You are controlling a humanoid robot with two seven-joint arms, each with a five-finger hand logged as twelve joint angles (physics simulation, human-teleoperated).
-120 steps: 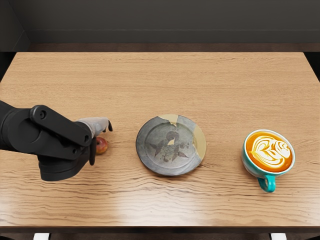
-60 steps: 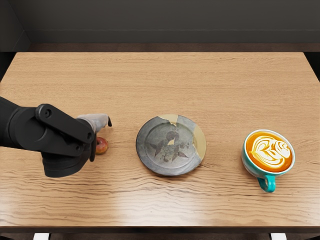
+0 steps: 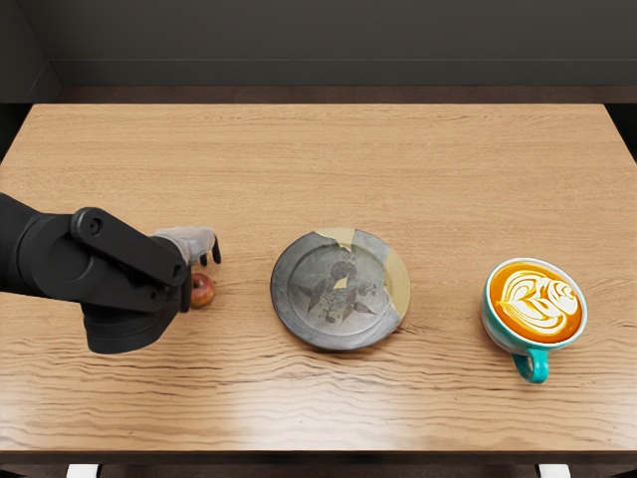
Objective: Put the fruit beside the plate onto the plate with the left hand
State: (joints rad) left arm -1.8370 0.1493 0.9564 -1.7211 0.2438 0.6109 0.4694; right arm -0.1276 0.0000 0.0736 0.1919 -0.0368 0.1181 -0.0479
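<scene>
A small red-orange fruit (image 3: 204,290) lies on the wooden table (image 3: 318,169), a short way left of the grey plate (image 3: 340,289) with its beige patch. My left hand (image 3: 198,271) comes in from the left edge and sits right over the fruit, hiding its left part. The grey fingers (image 3: 212,253) curl down behind the fruit and the thumb presses at its left side, but the hand is not shut on the fruit. The fruit still rests on the tabletop. The right arm is out of view.
A teal cup of latte (image 3: 533,306) stands to the right of the plate, handle toward the front edge. The black forearm (image 3: 90,279) covers the table's left front area.
The arm rose a little and shifted slightly right a second ago, then stayed put. The fingers have curled tighter behind the fruit. The fruit, plate and cup have not moved.
</scene>
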